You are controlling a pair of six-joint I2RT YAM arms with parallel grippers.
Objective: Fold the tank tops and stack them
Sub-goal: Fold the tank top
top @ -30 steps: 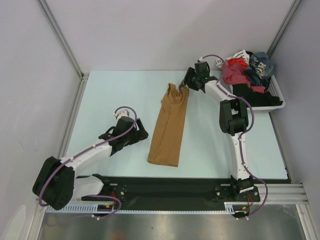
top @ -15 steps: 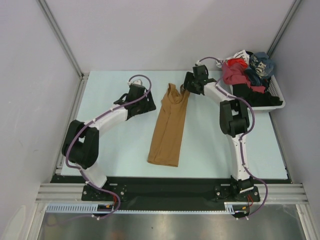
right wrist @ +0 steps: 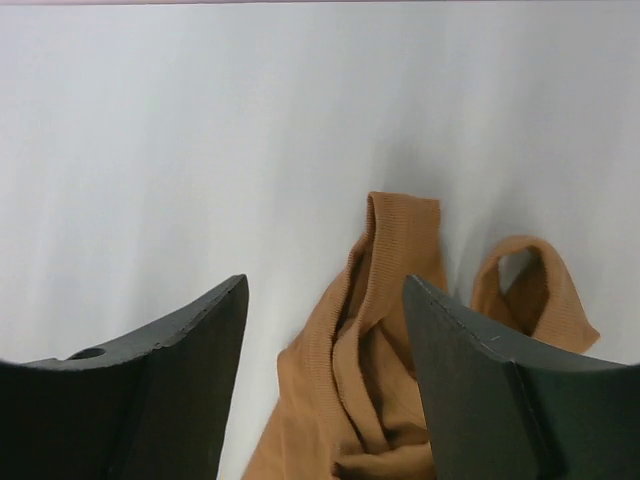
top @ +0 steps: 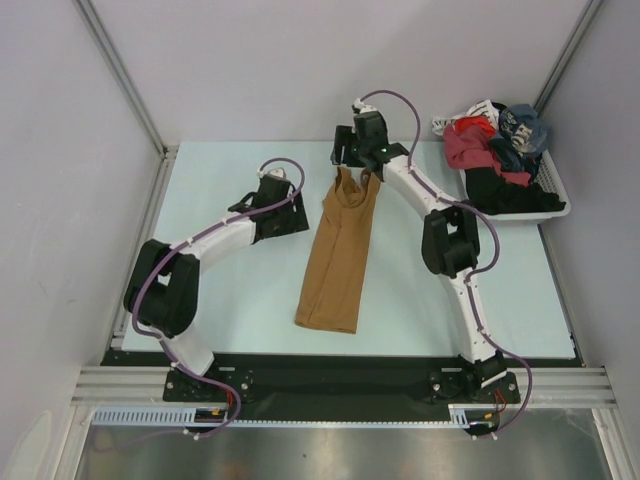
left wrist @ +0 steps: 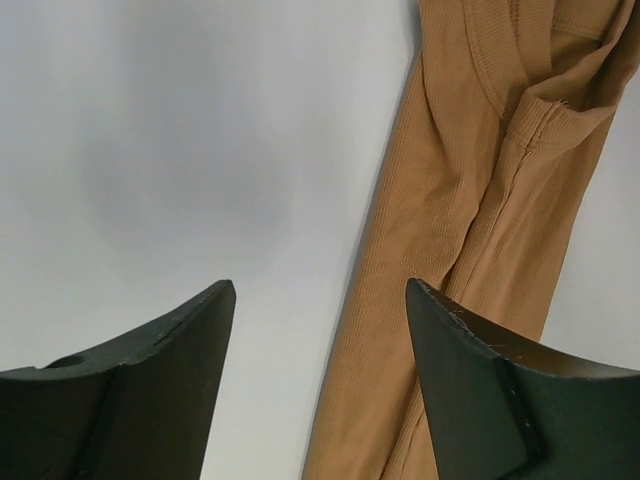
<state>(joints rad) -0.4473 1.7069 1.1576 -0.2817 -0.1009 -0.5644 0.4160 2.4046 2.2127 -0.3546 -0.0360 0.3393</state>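
The tan tank top [top: 338, 255] lies in the middle of the table [top: 220, 300] as a narrow strip doubled lengthwise. Its straps point toward the far edge and its hem toward the near edge. The right gripper [right wrist: 325, 290] hovers over the straps, jaws apart, nothing between them. The left gripper [left wrist: 320, 300] sits just beside the strip's left edge, jaws apart, empty. A basket [top: 556, 196] at the far right corner holds a heap of mixed clothes [top: 490, 150].

Status, as judged: the lengthwise fold is done and the crosswise fold is outstanding. The second top is not laid out, and no stack is begun.
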